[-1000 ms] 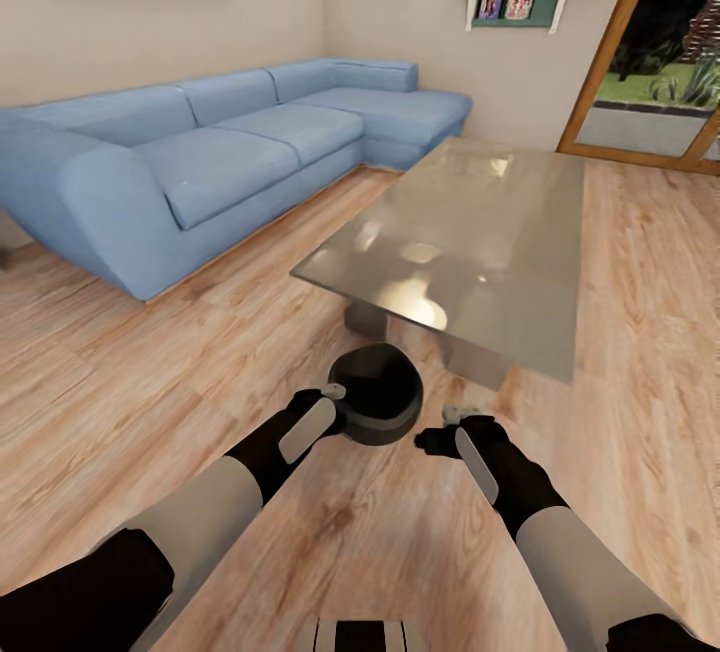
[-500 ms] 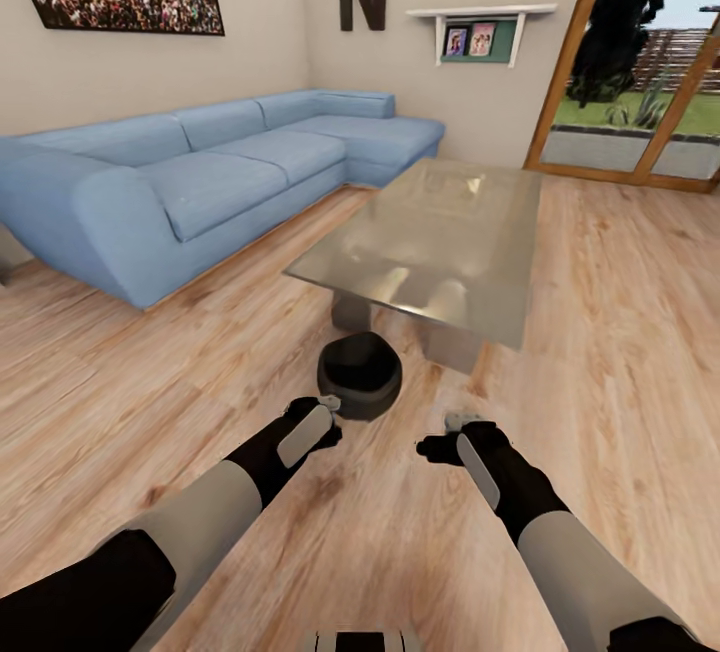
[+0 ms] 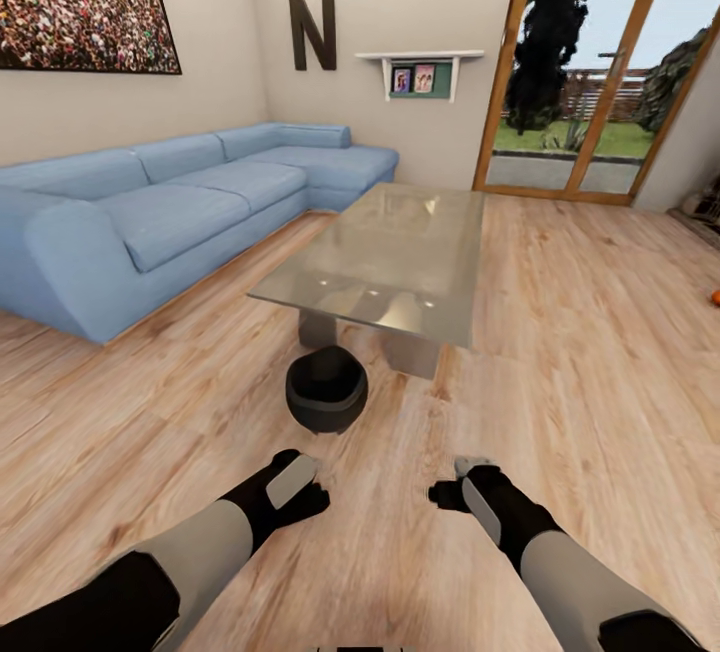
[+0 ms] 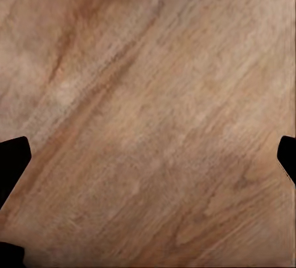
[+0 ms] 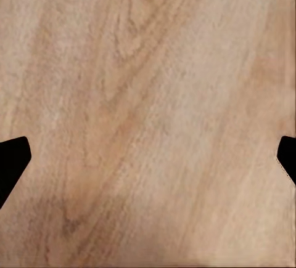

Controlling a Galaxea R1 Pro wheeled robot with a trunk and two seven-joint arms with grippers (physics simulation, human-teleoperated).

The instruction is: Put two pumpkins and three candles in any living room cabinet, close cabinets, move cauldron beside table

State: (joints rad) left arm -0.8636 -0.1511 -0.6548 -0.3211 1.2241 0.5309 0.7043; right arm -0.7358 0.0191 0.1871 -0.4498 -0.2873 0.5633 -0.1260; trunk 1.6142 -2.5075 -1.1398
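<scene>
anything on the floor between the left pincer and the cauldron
No. In the head view, bare wood floor separates the left pincer from the cauldron, which sits by the glass table.

head: high, forward-down | wrists: close, facing floor point(image 4: 148, 108) | shared: floor

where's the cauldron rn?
In the head view the cauldron sits on the wood floor just off the near edge of the glass table, ahead of the left gripper and apart from it.
</scene>
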